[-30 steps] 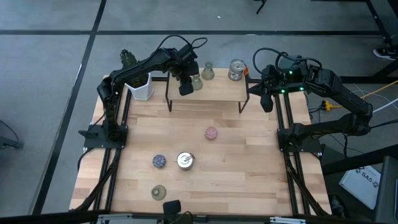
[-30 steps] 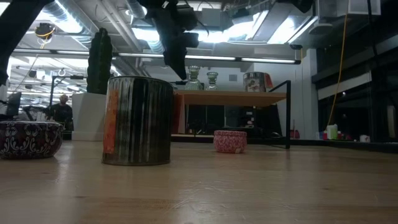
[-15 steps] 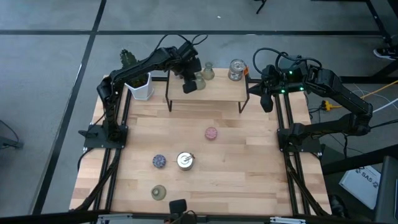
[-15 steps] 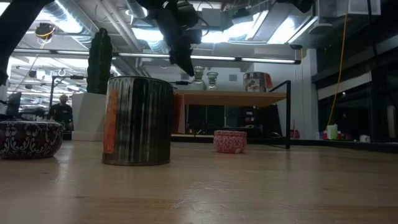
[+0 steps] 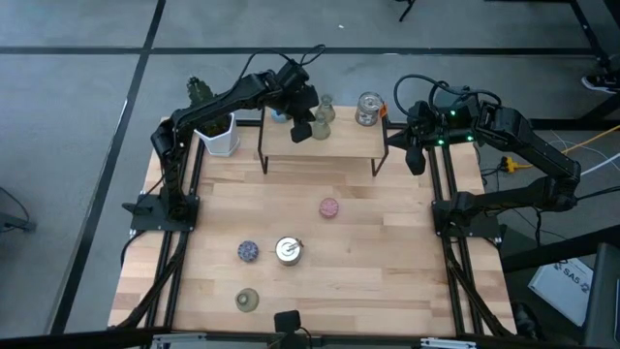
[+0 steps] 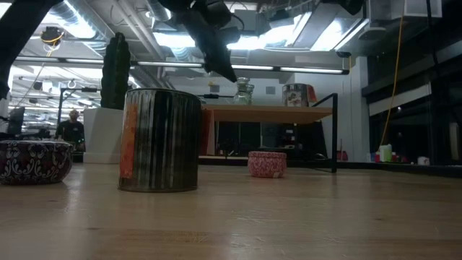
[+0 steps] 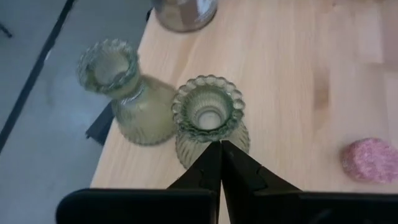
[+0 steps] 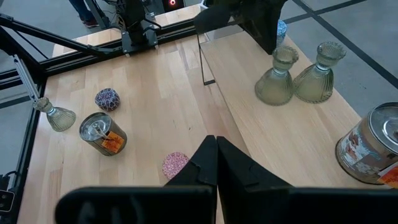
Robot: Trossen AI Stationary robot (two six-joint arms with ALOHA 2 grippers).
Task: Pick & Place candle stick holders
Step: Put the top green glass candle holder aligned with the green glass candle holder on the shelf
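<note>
Two olive-green flared candle stick holders stand close together on their bases on the raised wooden shelf (image 5: 334, 143) at the table's far side: the nearer one (image 7: 208, 121) and the farther one (image 7: 121, 93). My left gripper (image 7: 220, 147) is shut, its tips at the nearer holder. A silvery cup (image 5: 368, 109) stands on the shelf's right part. On the table lie a pink holder (image 5: 329, 206), a dark speckled one (image 5: 248, 251), a silvery cup (image 5: 288, 250) and a green one (image 5: 247, 300). My right gripper (image 8: 216, 142) hangs shut above the table's far right edge. My left gripper has its shut fingertips (image 7: 214, 155) against the nearer green holder's ribbed body (image 7: 211, 138), just below the scalloped rim. The fingers slant down at it from the table's left. The holder stands upright on the shelf, next to the other green holder.
A white pot with a cactus (image 5: 215, 131) stands at the far left beside the shelf. A blue piece (image 8: 281, 28) shows on the shelf behind my left gripper. The shelf's black legs (image 5: 263, 155) stand on the table. Bare wood lies between the shelf and the pink holder.
My left gripper has tipped its fingers upward and swung toward the table's right along the shelf. The nearer green holder has slid rightward with it, staying upright, and now stands beside the other green holder.
</note>
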